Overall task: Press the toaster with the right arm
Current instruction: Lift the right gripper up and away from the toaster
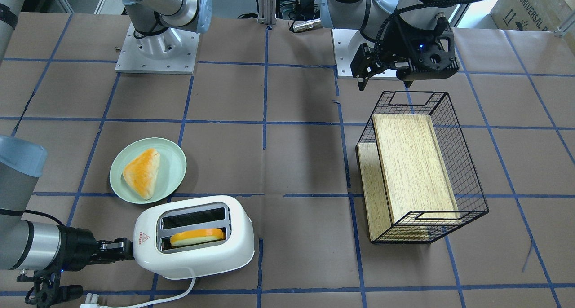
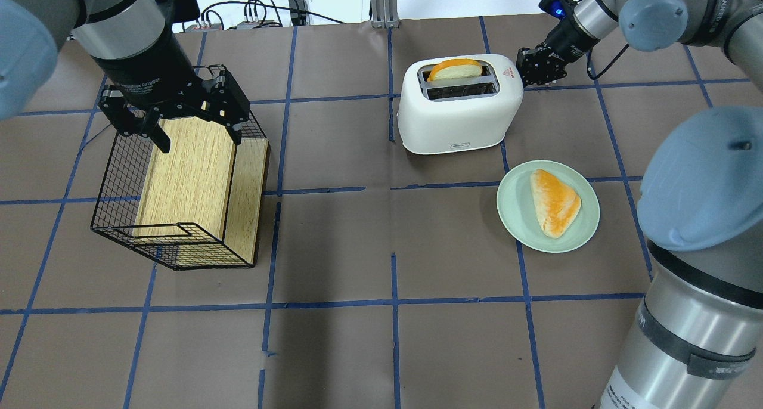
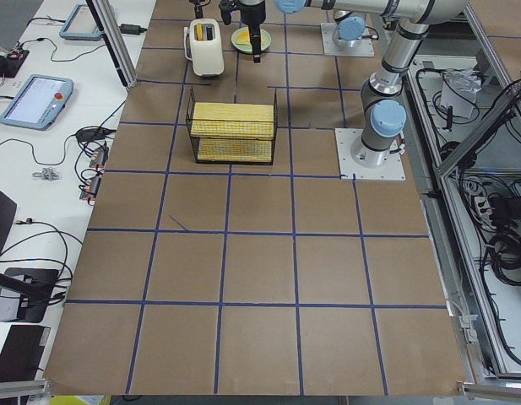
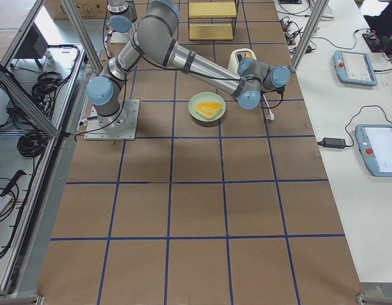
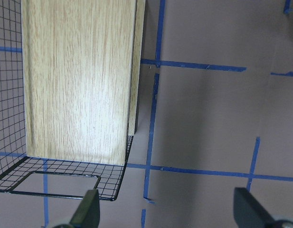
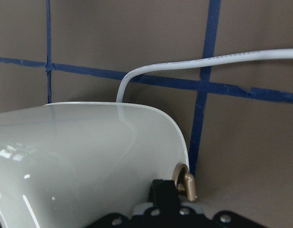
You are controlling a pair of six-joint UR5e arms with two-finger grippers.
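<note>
The white toaster (image 1: pixel 197 254) stands near the table's far edge, a red triangle sticker on top and an orange-crusted bread slice (image 1: pixel 197 237) in one slot. It also shows in the overhead view (image 2: pixel 459 117) and fills the right wrist view (image 6: pixel 89 156). My right gripper (image 1: pixel 117 248) is shut, its fingertips against the toaster's lever end; overhead it (image 2: pixel 532 69) sits at the toaster's right end. In the right wrist view the black fingertips (image 6: pixel 161 190) sit beside the small lever knob (image 6: pixel 186 183). My left gripper (image 2: pixel 179 120) is open and empty above the wire basket (image 2: pixel 119 176).
A green plate (image 1: pixel 177 173) with a triangular bread piece (image 1: pixel 143 172) lies next to the toaster. The toaster's white cord (image 1: pixel 175 294) and plug (image 1: pixel 92 301) trail along the table edge. The black wire basket (image 1: pixel 467 173) holds wooden boards (image 1: pixel 413 164).
</note>
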